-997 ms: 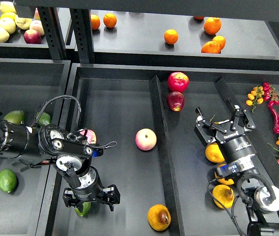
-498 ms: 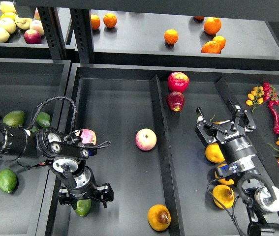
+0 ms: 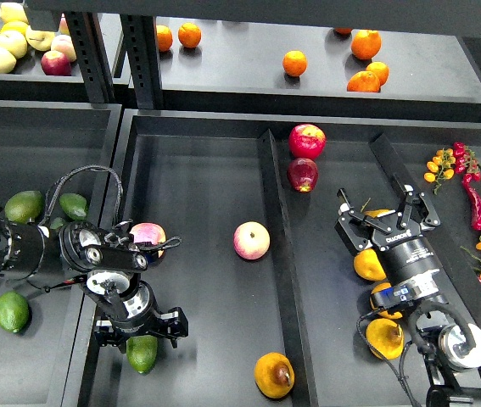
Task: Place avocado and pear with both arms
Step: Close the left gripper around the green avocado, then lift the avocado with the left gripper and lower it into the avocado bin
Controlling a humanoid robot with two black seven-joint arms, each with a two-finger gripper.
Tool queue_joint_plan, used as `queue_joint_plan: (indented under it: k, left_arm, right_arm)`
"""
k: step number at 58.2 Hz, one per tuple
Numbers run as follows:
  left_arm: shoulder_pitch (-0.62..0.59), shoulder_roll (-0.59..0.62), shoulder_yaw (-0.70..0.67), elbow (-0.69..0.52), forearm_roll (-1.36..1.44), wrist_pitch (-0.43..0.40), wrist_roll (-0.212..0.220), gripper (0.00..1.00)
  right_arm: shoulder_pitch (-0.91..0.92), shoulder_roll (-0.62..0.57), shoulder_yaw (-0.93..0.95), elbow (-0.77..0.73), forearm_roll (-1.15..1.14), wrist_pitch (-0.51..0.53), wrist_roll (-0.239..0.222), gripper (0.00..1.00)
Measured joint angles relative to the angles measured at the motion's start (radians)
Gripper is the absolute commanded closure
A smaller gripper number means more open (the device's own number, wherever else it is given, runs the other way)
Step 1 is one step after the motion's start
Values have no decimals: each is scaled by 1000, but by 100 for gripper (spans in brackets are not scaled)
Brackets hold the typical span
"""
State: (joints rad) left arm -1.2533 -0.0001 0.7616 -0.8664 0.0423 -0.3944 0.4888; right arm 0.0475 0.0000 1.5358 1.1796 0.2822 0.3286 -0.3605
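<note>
A green avocado (image 3: pixel 142 354) lies at the front left of the middle tray (image 3: pixel 198 186). My left gripper (image 3: pixel 138 331) hangs just above it, open and empty, with a finger on each side of its upper end. The pear (image 3: pixel 274 374), orange-yellow with a dark brown blotch, lies at the front right of the same tray, with no gripper near it. My right gripper (image 3: pixel 377 212) is open and empty in the right tray, above a yellow-orange fruit (image 3: pixel 367 265).
More avocados (image 3: pixel 24 206) (image 3: pixel 11 311) lie in the left tray. Apples (image 3: pixel 251 240) (image 3: pixel 148 234) sit in the middle tray, red apples (image 3: pixel 307 141) further back. A divider (image 3: pixel 276 220) splits the trays. Yellow pears (image 3: pixel 384 337) lie under my right arm. Oranges (image 3: pixel 294 63) sit on the back shelf.
My left gripper has moved a little to the left and down, and is still over the avocado, whose upper end is partly hidden. The right gripper has barely moved.
</note>
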Motion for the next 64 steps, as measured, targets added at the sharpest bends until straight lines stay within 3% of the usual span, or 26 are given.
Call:
queue_joint_plan:
  k: [14, 19, 20, 26, 49, 64]
  left_arm:
    - [19, 0, -2, 25, 23, 0, 0, 8]
    - [20, 0, -2, 25, 33, -2, 0, 17]
    - [20, 0, -2, 25, 34, -2, 0, 26]
    - [20, 0, -1, 24, 37, -7, 0, 41]
    - [24, 0, -12, 21, 26, -45, 0, 79]
    - [6, 0, -34, 15, 11, -94, 0, 84]
  right_arm:
    - [-1, 0, 0, 3, 0, 1, 0, 1]
    - [-1, 0, 0, 3, 0, 7, 0, 1]
    - [-1, 0, 0, 3, 0, 8, 0, 1]
    - [-1, 0, -1, 3, 0, 14, 0, 1]
    - [-1, 0, -6, 3, 0, 15, 0, 1]
    - [-1, 0, -7, 3, 0, 15, 0, 1]
